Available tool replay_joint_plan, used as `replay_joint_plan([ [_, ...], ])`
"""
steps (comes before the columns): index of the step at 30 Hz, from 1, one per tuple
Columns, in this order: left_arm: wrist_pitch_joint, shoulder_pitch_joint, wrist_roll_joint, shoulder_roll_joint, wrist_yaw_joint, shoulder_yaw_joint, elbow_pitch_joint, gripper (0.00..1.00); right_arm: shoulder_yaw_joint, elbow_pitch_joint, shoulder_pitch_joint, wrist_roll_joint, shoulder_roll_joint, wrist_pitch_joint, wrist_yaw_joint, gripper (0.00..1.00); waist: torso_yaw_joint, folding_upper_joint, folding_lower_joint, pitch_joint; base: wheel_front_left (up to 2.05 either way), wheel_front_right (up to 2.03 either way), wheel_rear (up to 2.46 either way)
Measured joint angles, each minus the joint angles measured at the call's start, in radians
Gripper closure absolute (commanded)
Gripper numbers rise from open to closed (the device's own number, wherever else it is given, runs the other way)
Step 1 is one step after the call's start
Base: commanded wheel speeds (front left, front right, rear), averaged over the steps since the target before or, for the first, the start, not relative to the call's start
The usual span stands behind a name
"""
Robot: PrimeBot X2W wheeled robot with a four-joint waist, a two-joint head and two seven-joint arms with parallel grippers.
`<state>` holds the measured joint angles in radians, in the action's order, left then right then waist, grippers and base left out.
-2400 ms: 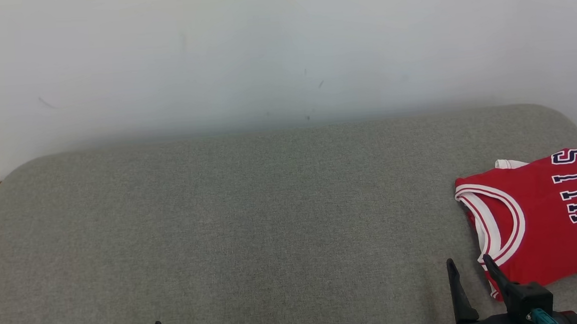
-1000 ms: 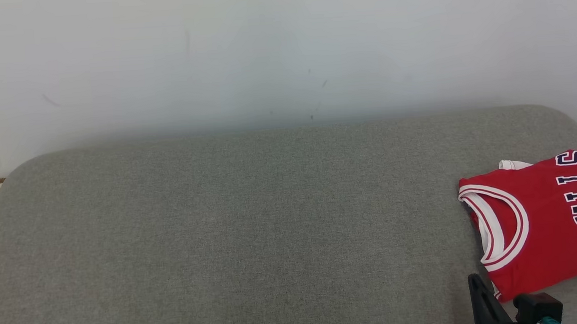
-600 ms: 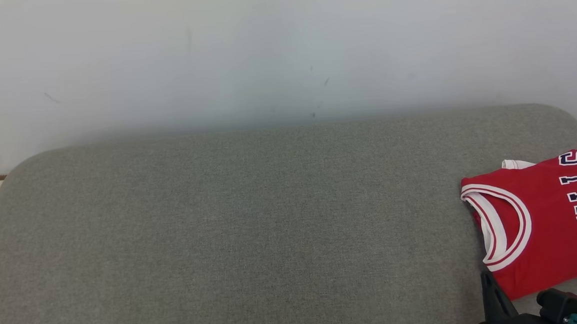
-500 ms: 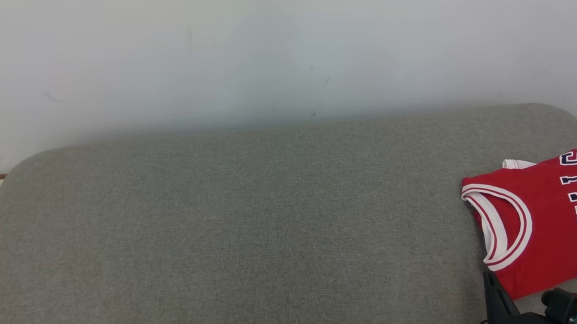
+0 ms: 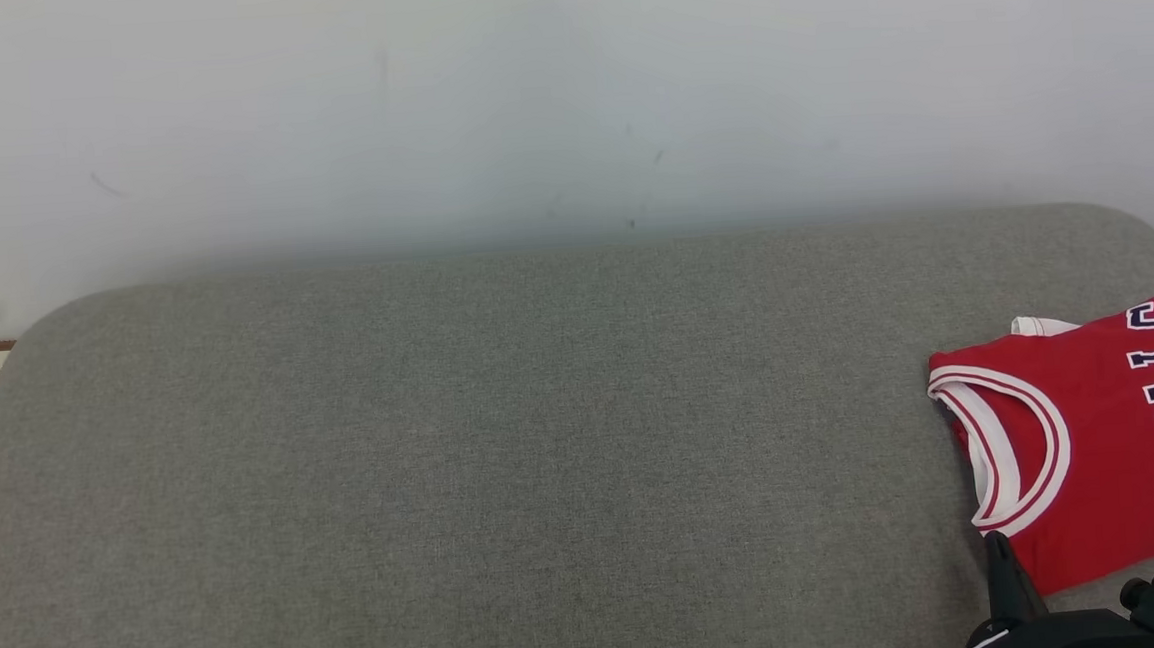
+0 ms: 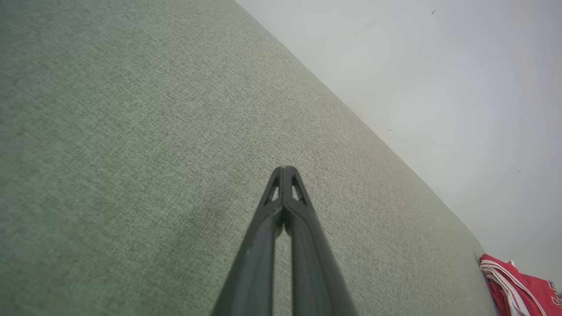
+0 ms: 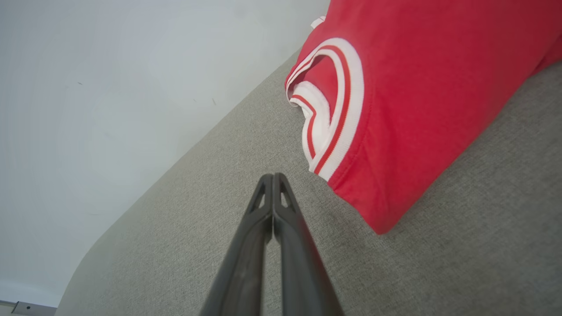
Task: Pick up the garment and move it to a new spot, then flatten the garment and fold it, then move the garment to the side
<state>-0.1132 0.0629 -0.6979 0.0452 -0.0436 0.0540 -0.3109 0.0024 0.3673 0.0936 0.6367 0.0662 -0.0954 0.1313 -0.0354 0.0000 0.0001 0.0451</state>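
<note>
The right gripper (image 7: 273, 177) is seen with its two fingers pressed together and nothing between them, its tips held just above the cushion (image 5: 505, 449) near the cushion's right end. The left gripper (image 6: 284, 169) is likewise closed and empty, poised over the cushion's front left part. The jersey (image 5: 1086, 453) is laid folded at the cushion's right end, with its collar turned toward the cushion's middle and its lettering cut off by the right edge of the head view. This placement is judged to be the task's last step done, the garment put to the side, which would explain why both grippers are held shut and off the cloth. The jersey's nearest corner is found just beside the right tips, apart from them and not touched. Bare fabric is shown across the cushion's middle and left, so wide room is offered there for a sweep of either arm. Less room is given at the cushion's far edge, where the wall (image 5: 523, 97) is met, and at the cushion's right end, where the jersey is judged to lie close to the rounded corner. How close cannot be told.
</note>
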Motion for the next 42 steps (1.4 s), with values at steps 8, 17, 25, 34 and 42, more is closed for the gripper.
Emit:
replay_joint_plan([
  [8, 0.029, 0.007, -0.126, 0.0, -0.013, 0.007, 0.001, 1.0, -0.019, -0.009, 0.019, 0.133, -0.002, 0.033, 0.0, 1.0, 0.004, 0.0, 0.0, -0.005, 0.0, 0.0, 0.0],
  [17, 0.057, 0.023, -0.242, 0.0, -0.025, 0.012, 0.003, 1.0, -0.037, -0.015, 0.022, 0.255, -0.004, 0.061, 0.0, 1.0, 0.007, 0.0, 0.0, -0.01, 0.0, 0.0, 0.0],
  [25, 0.077, 0.033, -0.332, 0.0, -0.034, 0.019, 0.003, 1.0, -0.051, -0.02, 0.038, 0.357, -0.006, 0.087, 0.0, 1.0, 0.01, 0.0, 0.0, -0.014, 0.0, 0.0, 0.0],
  [34, 0.097, 0.043, -0.423, 0.001, -0.041, 0.025, 0.004, 1.0, -0.064, -0.024, 0.041, 0.447, -0.007, 0.106, 0.0, 1.0, 0.013, 0.0, 0.0, -0.018, 0.0, 0.0, 0.0],
  [42, 0.114, 0.054, -0.504, 0.001, -0.047, 0.029, 0.004, 1.0, -0.077, -0.028, 0.047, 0.537, -0.009, 0.128, 0.0, 1.0, 0.016, 0.0, 0.0, -0.023, 0.0, 0.0, 0.0],
])
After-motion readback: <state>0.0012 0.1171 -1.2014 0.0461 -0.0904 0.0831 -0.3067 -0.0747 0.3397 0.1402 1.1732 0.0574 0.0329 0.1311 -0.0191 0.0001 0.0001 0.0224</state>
